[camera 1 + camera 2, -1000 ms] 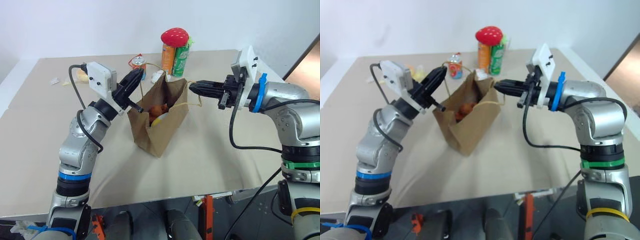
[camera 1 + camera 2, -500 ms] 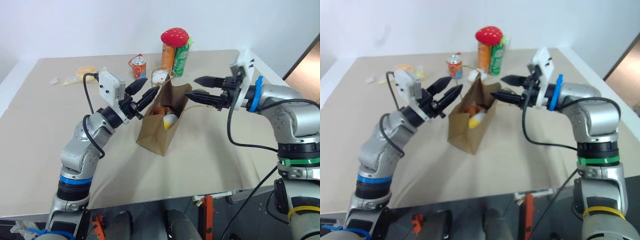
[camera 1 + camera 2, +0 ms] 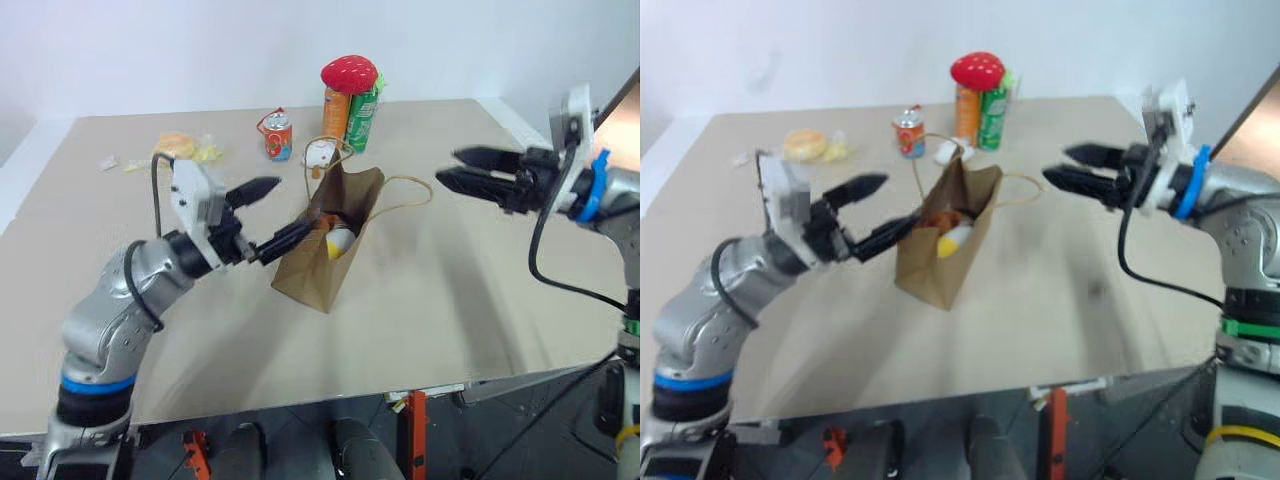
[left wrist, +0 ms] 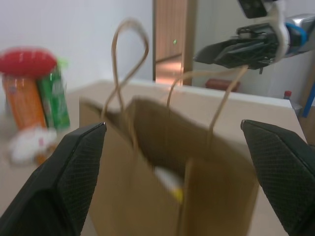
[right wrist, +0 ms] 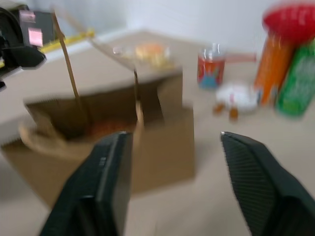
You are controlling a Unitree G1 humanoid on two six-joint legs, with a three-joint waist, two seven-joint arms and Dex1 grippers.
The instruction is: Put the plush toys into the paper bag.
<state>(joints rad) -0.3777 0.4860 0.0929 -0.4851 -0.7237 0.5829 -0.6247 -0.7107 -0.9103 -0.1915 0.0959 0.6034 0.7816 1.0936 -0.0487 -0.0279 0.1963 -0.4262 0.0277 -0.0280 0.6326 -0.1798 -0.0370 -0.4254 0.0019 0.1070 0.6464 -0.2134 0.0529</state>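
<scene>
Plush toys: two inside the paper bag (image 3: 330, 245), two outside it. Egg-shaped yellow-and-white toy (image 3: 338, 240), soft, rounded, showing at the bag's mouth; brown teddy bear (image 3: 940, 219) beside it, deeper in.

Table (image 3: 480, 300): flat, matte beige surface carrying all items.

Paper bag: brown kraft, creased, standing open near the table's middle, two thin twisted-cord loop handles; one handle rises upright, the other droops toward the right edge.

Left gripper (image 3: 270, 215): two black textured fingers spread wide, empty, level, just beside the bag's left face; one finger tip reaches close to the bag's mouth, contact not certain.

Right gripper (image 3: 470, 170): black fingers parted, empty, well apart from the bag, toward the right edge.

Far edge, largest first: orange can (image 3: 337, 115) and green can (image 3: 362, 118) upright, topped by a red strawberry-shaped plush (image 3: 349, 72); small red can (image 3: 278, 135); white plush animal (image 3: 319, 154); yellow crumpled wrapper (image 3: 180, 147).
</scene>
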